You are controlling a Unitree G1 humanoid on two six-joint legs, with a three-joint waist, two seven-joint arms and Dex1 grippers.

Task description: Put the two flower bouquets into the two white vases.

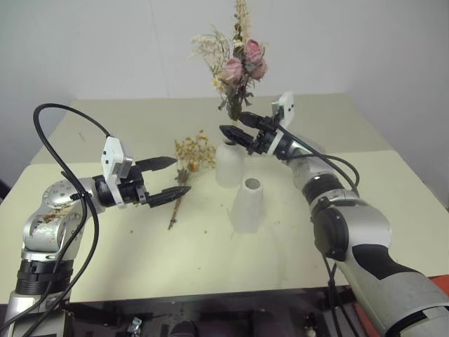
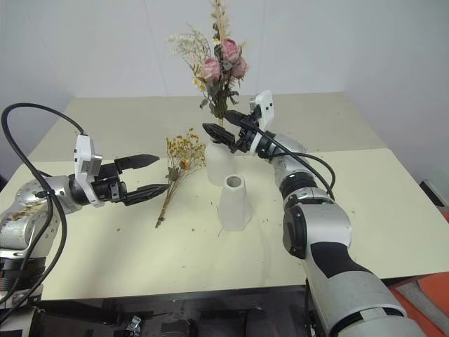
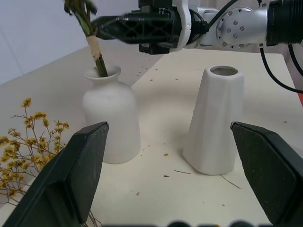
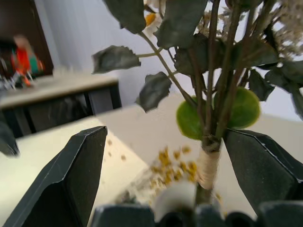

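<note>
- Head views: on the pale cream table (image 1: pixel 105 267) the dried bouquet of pink roses, green leaves and pale grasses (image 1: pixel 235 67) stands upright in the rounded, narrow-necked matte white vase (image 1: pixel 228 165). The taller tapered white cone vase (image 1: pixel 248 205) stands just in front, empty, mouth up. The thin-stemmed bunch of tiny yellow-orange blossoms (image 1: pixel 191 163) lies flat to their left, stems toward the near edge.
- The right gripper (image 1: pixel 237 126) has its black fingers spread beside the rose stems above the neck, gripping nothing. The left gripper (image 1: pixel 175 177) is spread wide too, level, near the yellow bunch.
- Left wrist view: open tabletop separates the two vases.
- Right wrist view: the wrapped rose stems (image 4: pixel 208 165) rise between the parted fingers, whether touching I cannot tell.
</note>
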